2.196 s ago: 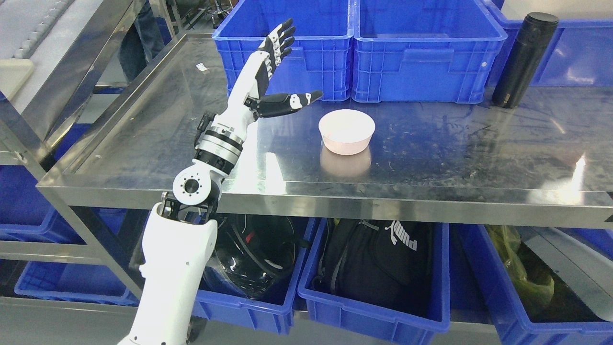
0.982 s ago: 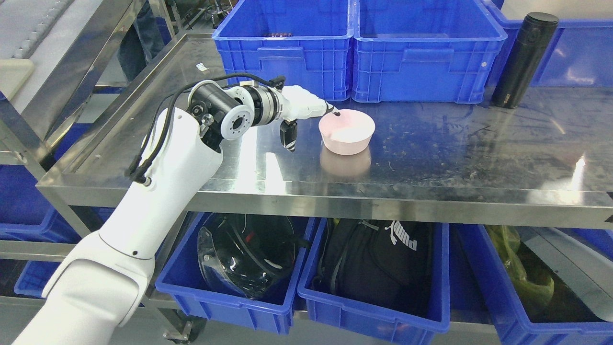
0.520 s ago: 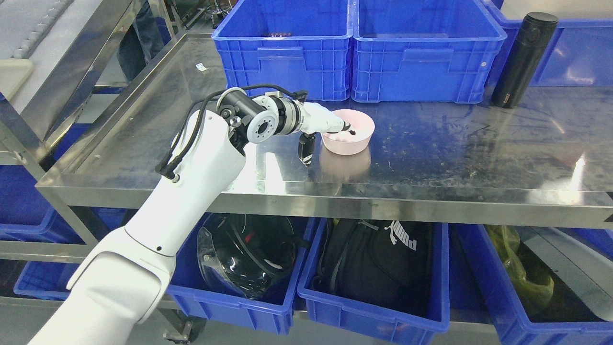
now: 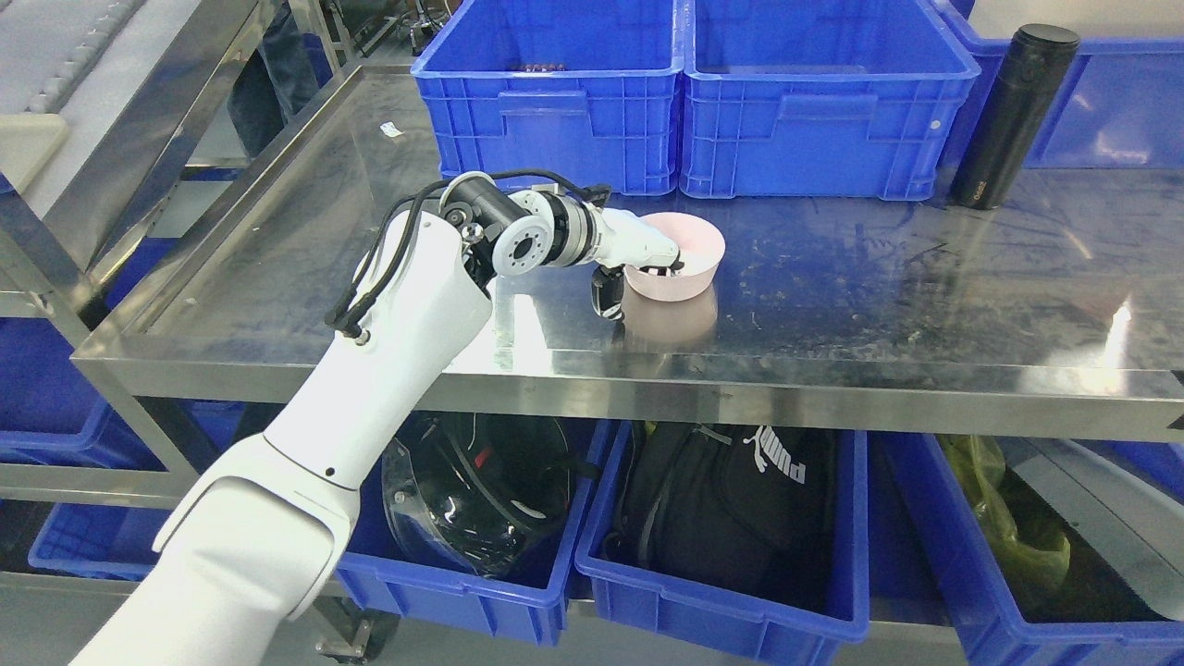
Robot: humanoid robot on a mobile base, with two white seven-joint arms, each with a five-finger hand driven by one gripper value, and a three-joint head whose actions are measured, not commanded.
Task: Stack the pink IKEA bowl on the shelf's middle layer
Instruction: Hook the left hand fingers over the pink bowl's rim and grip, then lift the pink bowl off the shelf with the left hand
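Reaching across from the lower left, the white robot left hand [image 4: 640, 257] pinches the near-left rim of the round pink plastic bowl [image 4: 680, 254], fingers [image 4: 668, 268] hooked inside, black thumb [image 4: 608, 296] outside. Bowl sits on the shiny steel shelf top [image 4: 879, 277], arm stretched low, wrist level.

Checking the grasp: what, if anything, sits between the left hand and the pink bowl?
Nothing visible. The left hand is already at the bowl, fingers over its near rim and dipping inside, thumb down outside the wall. The shelf in front of it is bare.
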